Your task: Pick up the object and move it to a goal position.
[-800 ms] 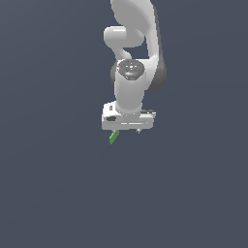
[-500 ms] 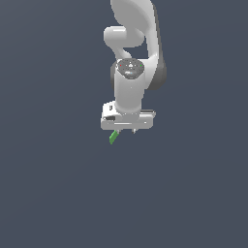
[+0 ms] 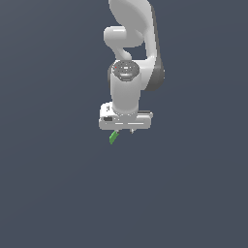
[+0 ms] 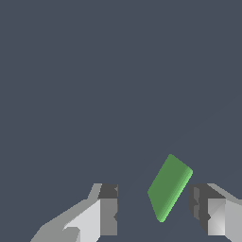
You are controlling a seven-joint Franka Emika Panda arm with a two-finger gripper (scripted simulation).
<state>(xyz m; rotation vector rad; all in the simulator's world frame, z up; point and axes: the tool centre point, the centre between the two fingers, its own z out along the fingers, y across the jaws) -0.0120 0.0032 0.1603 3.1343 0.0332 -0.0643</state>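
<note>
A flat dark grey-blue ground (image 3: 53, 193) fills both views; against it the white Panda arm (image 3: 131, 43) hangs down from the top of the exterior view, a round dark-rimmed joint facing the camera above the boxy hand; the gripper (image 3: 125, 131) points downward, its two short fingers (image 4: 108, 208) standing well apart in the wrist view, jaws open and closed on nothing; the object (image 3: 113, 137), a small bright green sliver, flat and slender with rounded corners, lies tilted between the fingers, nearer one of them, with a gap visible on each side; in the exterior view it shows just below the hand, toward the exterior view's left.
</note>
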